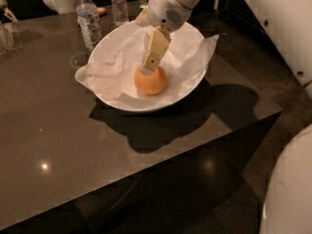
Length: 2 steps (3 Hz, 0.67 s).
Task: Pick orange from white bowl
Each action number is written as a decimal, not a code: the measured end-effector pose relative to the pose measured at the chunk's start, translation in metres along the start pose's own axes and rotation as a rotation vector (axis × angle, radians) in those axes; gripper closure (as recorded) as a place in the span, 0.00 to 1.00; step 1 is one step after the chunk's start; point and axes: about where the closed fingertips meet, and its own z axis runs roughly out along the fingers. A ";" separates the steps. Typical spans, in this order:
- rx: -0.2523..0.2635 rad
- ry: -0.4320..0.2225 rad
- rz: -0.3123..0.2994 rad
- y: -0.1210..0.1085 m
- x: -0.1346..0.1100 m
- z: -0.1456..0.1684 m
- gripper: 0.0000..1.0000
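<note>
One orange (pixel 152 82) is seen in the middle of the white bowl (pixel 186 93), resting on the crumpled paper (pixel 116 68) that lines it. As the fruit is round, no long axis has to be matched. The gripper (pixel 149 67) is held off-centre over it, pointed down and leaned slightly toward the near-left, with its tip at the top of the fruit. Contact seems likely but cannot be confirmed. The gripper is wide open. The coming move is judged to depend on this relation: the fruit lies off-centre below, so a sideways correction is needed before the descent.
</note>
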 end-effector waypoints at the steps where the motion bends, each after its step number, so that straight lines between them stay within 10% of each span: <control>1: -0.008 -0.018 0.031 0.008 0.009 0.004 0.00; 2: -0.022 -0.069 0.136 0.036 0.037 0.011 0.00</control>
